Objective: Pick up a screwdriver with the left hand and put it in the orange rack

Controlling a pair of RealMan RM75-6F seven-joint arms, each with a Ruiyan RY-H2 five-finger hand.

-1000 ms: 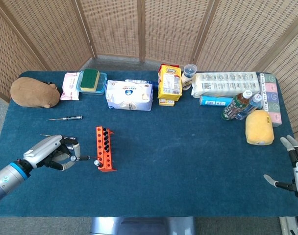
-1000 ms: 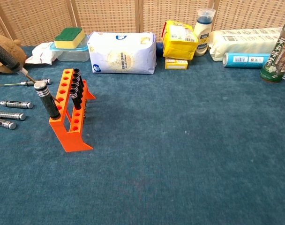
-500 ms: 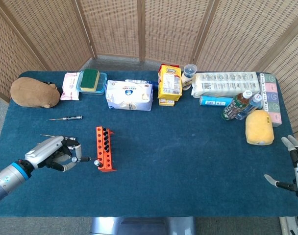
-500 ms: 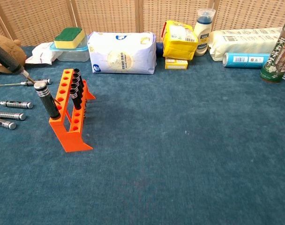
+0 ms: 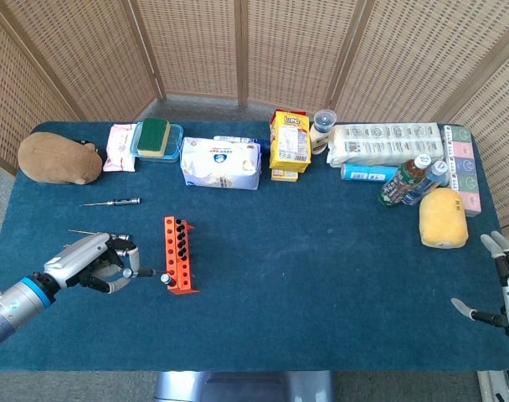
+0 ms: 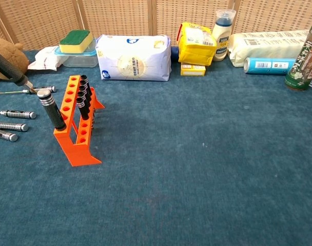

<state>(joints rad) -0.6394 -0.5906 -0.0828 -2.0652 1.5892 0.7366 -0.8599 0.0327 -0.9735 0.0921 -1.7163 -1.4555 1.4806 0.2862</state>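
Screwdriver (image 5: 141, 271) beside rack (image 5: 178, 255) (orange) — tissue pack (image 5: 221, 162) behind

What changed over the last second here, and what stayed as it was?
Very little: the left hand shifted slightly beside the orange rack, and its screwdriver slid slightly rightward in the chest view. The rack, the loose screwdrivers and the right hand stayed put.

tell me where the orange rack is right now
The orange rack stands on the table's left part in the head view, just right of the left hand and before the white bag.
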